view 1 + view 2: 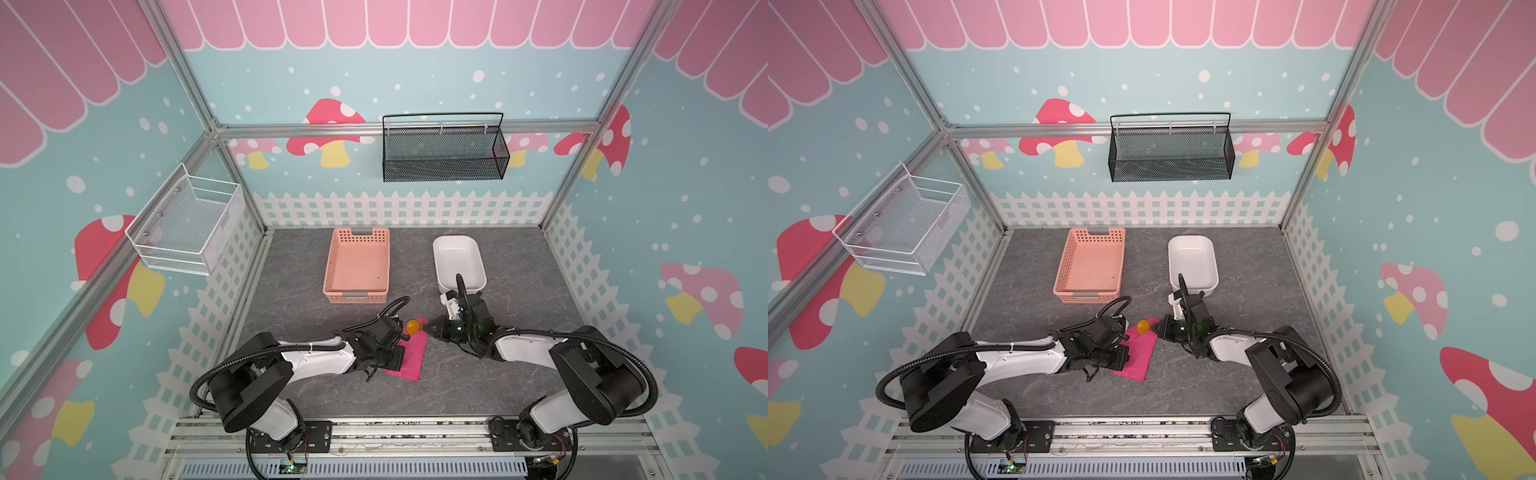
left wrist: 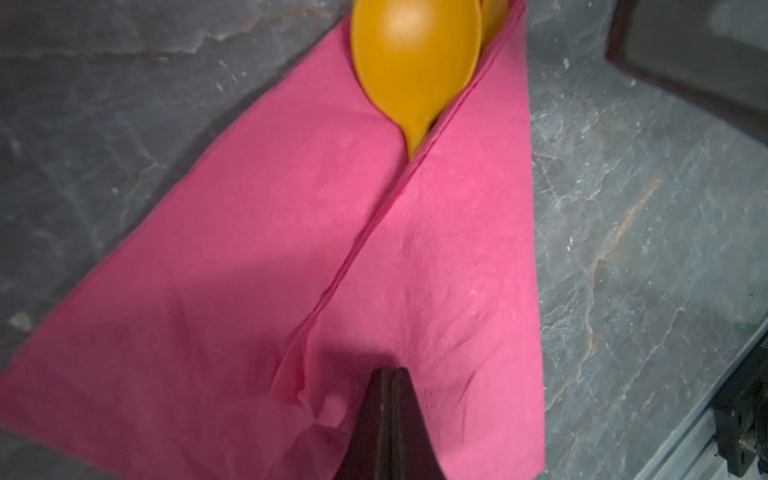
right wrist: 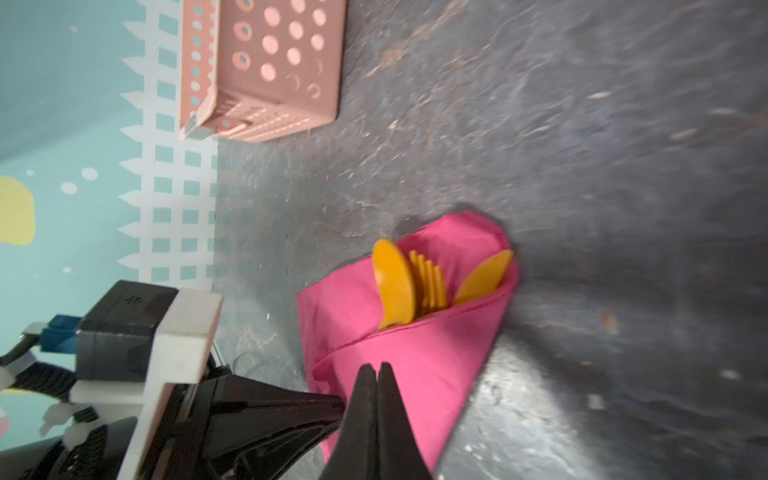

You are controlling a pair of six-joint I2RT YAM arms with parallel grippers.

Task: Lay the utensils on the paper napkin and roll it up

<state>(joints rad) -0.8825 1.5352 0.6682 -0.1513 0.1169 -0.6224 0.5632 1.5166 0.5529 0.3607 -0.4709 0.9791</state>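
Note:
The paper napkin (image 1: 409, 358) (image 1: 1136, 358) lies mid-table, folded over the utensils into a loose wrap. Only the heads stick out at its far end: the orange spoon (image 1: 412, 327) (image 2: 415, 62) (image 3: 392, 282), the fork (image 3: 430, 282) and a thin piece (image 3: 484, 278). My left gripper (image 1: 404, 336) (image 2: 388, 370) is shut, its tip low over the napkin (image 2: 249, 249) next to a crumpled fold. My right gripper (image 1: 429, 328) (image 3: 376, 365) is shut too, over the napkin (image 3: 436, 353), nothing showing between its fingers. The left gripper (image 3: 338, 405) reaches in just beside it.
A salmon-pink perforated basket (image 1: 331, 266) (image 3: 266, 62) and a white tub (image 1: 457, 245) stand behind the napkin. A black mesh basket (image 1: 444, 149) hangs on the back wall, a white wire one (image 1: 187, 220) on the left wall.

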